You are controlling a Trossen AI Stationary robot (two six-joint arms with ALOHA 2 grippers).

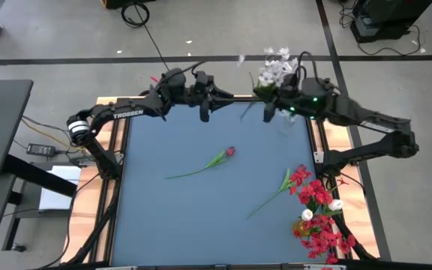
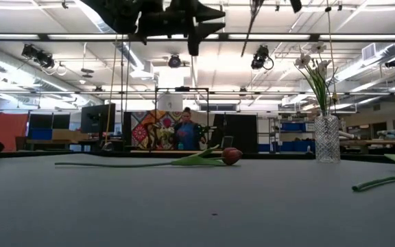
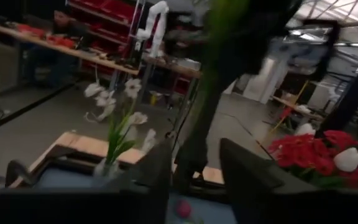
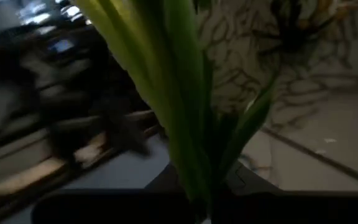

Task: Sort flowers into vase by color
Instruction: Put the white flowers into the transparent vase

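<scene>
A clear glass vase point(image 2: 326, 138) stands near the table's far right corner and holds white flowers point(image 1: 276, 71) by their stems. My right gripper point(image 1: 268, 111) hovers just left of it, shut on a white-budded flower point(image 1: 240, 59). My left gripper point(image 1: 205, 112) hangs high over the far middle, open, its fingers point(image 3: 156, 169) empty and facing the right gripper. A dark red bud flower point(image 1: 229, 152) lies flat on the table's middle. A red-bloomed stem point(image 1: 298, 178) lies to its right. Red blooms and white buds point(image 1: 321, 225) stand upright at the near right. My right gripper pinches the flower's green stem among its long leaves point(image 4: 185, 124), which rise right out from between the fingers. The gripper's body hides the pinched spot itself. The flower is lifted clear, and its thin lower stem point(image 2: 247, 41) hangs slanting high above the table.
The dark blue tabletop point(image 1: 163, 217) has wooden side strips point(image 1: 111, 127) under each arm's base. The left half holds only the long stem of the dark red bud flower point(image 1: 190, 172). A person point(image 2: 186, 132) stands in the room beyond the far edge.
</scene>
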